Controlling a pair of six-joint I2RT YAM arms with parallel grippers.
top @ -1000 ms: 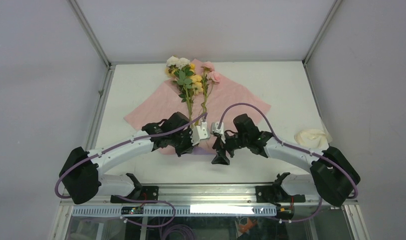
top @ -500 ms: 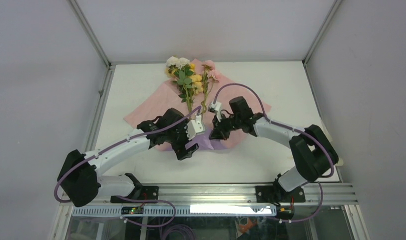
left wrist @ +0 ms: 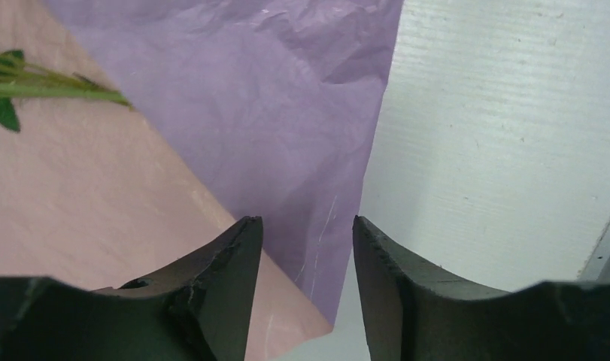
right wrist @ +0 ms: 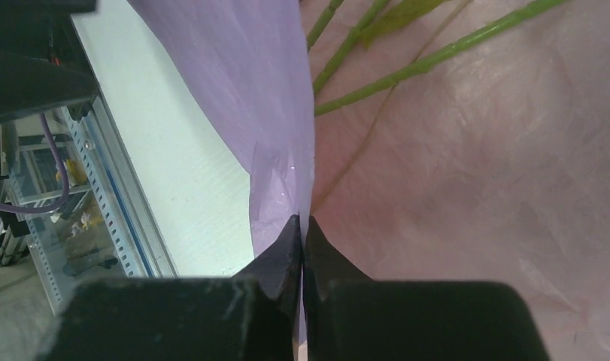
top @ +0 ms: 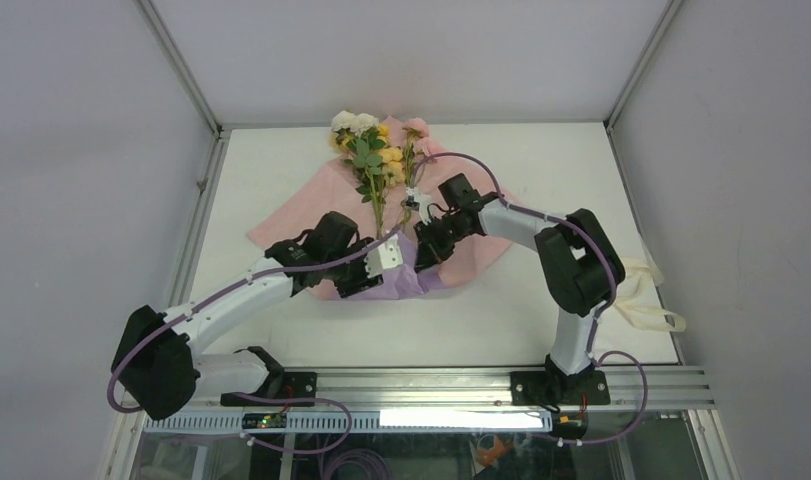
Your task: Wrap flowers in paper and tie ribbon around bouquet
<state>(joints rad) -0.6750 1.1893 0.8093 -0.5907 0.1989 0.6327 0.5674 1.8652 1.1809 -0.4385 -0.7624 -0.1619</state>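
Observation:
The flowers lie on the paper, blooms at the far edge, green stems running toward me. The sheet's pale pink face is up, and its near corner is folded over, showing lilac. My right gripper is shut on the edge of this lilac flap and holds it raised beside the stems; the pinch shows in the right wrist view. My left gripper hovers open over the fold's corner, nothing between its fingertips. The ribbon lies bunched at the table's right edge.
The white table is ringed by grey walls and metal frame posts. An aluminium rail carrying both arm bases runs along the near edge. The right arm's elbow stands high between the paper and the ribbon.
My right gripper closed on the paper's near corner and carried it back toward the flowers, turning the lilac face up. My left gripper let go and opened. The right arm's swing uncovered the ribbon.

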